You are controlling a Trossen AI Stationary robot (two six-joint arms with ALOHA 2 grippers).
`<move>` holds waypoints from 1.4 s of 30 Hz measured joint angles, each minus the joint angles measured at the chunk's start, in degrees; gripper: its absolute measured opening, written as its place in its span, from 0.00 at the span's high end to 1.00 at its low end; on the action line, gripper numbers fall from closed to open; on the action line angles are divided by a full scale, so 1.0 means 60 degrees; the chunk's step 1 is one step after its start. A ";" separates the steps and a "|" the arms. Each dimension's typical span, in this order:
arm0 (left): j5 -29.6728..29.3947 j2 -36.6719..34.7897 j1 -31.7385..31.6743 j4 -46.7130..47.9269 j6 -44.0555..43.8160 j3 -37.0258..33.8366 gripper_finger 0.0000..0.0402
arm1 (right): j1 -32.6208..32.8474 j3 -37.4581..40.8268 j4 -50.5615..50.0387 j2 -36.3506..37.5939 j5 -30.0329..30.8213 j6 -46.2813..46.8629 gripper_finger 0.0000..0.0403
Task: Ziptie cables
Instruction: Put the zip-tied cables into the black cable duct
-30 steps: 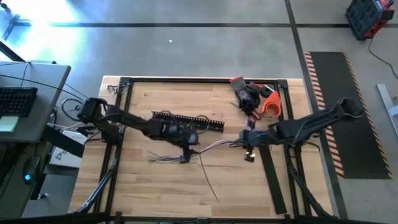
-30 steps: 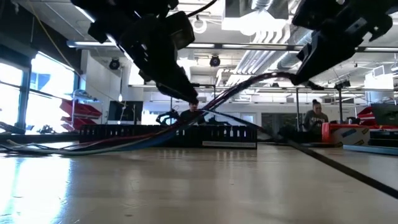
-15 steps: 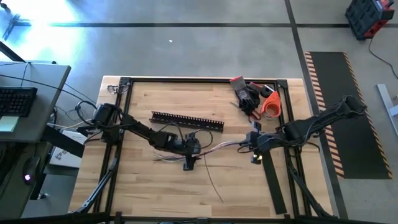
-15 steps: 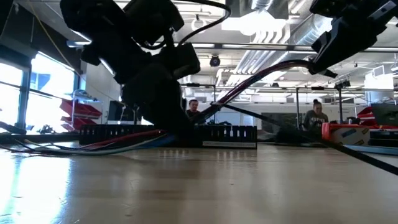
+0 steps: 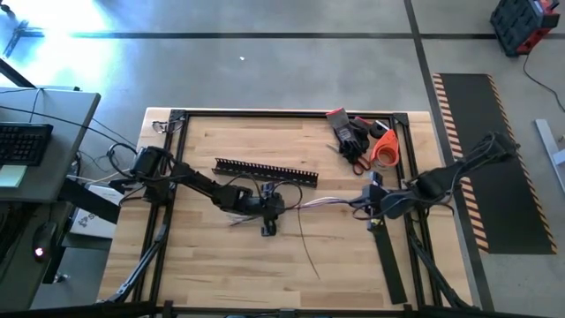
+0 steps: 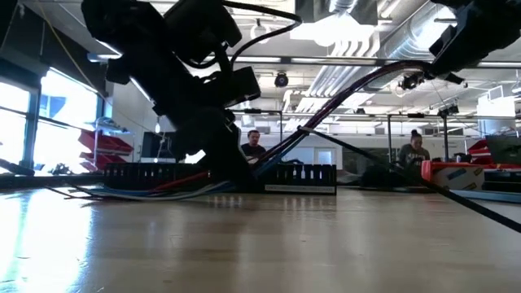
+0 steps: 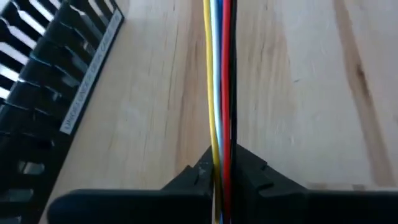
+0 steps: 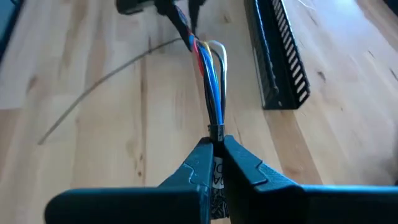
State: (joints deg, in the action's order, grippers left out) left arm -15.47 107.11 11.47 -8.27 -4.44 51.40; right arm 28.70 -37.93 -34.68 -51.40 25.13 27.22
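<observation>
The cables (image 5: 320, 204), a bunch of thin coloured and whitish wires, run across the table's middle between my two grippers. My left gripper (image 5: 269, 210) is down at the table, shut on them near their left part (image 7: 219, 93). Their loose left ends (image 5: 238, 220) lie on the wood. My right gripper (image 5: 372, 202) is shut on their right end (image 8: 214, 93) and stands higher in the low view (image 6: 423, 73). A thin dark zip tie (image 5: 305, 246) hangs from the bunch toward the front. My left gripper pinches the bunch (image 7: 219, 158) between its two fingers, some way in from the loose left ends, with the fingers pointing down from above and lying across the wires. The wires sit side by side, low at the table there. My right gripper pinches the bunch's right end (image 8: 216, 129) between its fingertips, coming from the table's right side along the wires. That end is lifted clear, and the bunch slopes down from it (image 6: 350, 102) toward the left gripper, fairly straight.
A long black slotted duct (image 5: 265, 170) lies just beyond the cables. Gloves and an orange tool (image 5: 364, 141) sit at the far right corner. A flat black strip (image 5: 388, 261) lies along the right edge. People stand in the room behind (image 6: 413, 155).
My left gripper has come down to the table, then shut on the cables. My right gripper has moved toward the table's right edge with its end, drawing the bunch straighter; the loose left ends have slid right.
</observation>
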 joint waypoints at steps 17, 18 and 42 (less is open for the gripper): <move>-0.2781 -0.3844 0.0035 0.9002 0.0225 0.0583 1.00 | -0.0953 -0.0007 0.1289 -0.0128 0.1303 -0.0125 1.00; -0.2745 -0.4149 -0.0155 0.9509 0.0261 0.0583 1.00 | -0.1153 -0.0007 0.1624 -0.0327 0.1296 -0.0381 1.00; -0.0876 -0.5541 -0.5253 0.8988 0.4952 -0.2506 0.93 | -0.5492 -0.0012 0.4291 -0.4651 -0.2365 -0.2885 1.00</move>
State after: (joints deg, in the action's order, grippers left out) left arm -20.73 73.87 -20.04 45.66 25.28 36.36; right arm -4.25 -38.01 -8.93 -79.30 10.94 9.91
